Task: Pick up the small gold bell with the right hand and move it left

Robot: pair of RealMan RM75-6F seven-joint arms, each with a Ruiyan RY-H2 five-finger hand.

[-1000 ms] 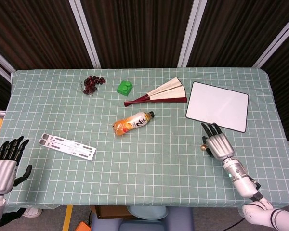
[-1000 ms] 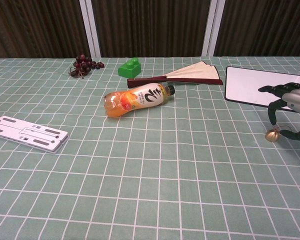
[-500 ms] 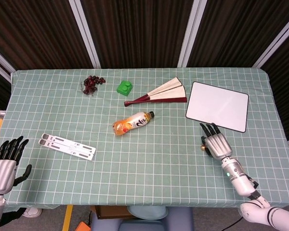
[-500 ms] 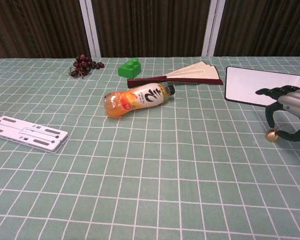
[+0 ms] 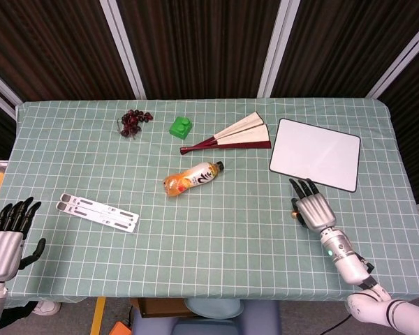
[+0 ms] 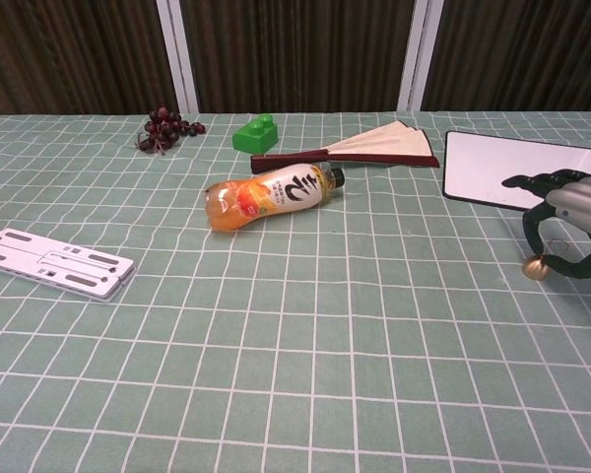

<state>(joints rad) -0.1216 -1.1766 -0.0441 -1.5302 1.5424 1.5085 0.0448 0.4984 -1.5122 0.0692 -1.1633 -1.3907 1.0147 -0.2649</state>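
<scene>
The small gold bell (image 6: 535, 267) stands on the green checked cloth near the table's right side; the head view shows it as a small gold dot (image 5: 294, 215) at the left edge of my right hand (image 5: 314, 208). That right hand (image 6: 573, 219) arches over the bell, fingers curved down above it and the thumb reaching in from the right at table level. No clear gap shows between the fingertips and the bell, which stays on the cloth. My left hand (image 5: 7, 234) hangs over the table's front left corner, fingers spread and holding nothing.
A white board (image 5: 315, 153) lies just behind the right hand. Left of the bell lie an orange drink bottle (image 5: 193, 177), a folded fan (image 5: 232, 133), a green block (image 5: 181, 127), dark grapes (image 5: 133, 120) and a white folding stand (image 5: 98, 212).
My right hand has crept slightly left and lower around the bell. The bell has barely shifted and the left hand has stayed put.
</scene>
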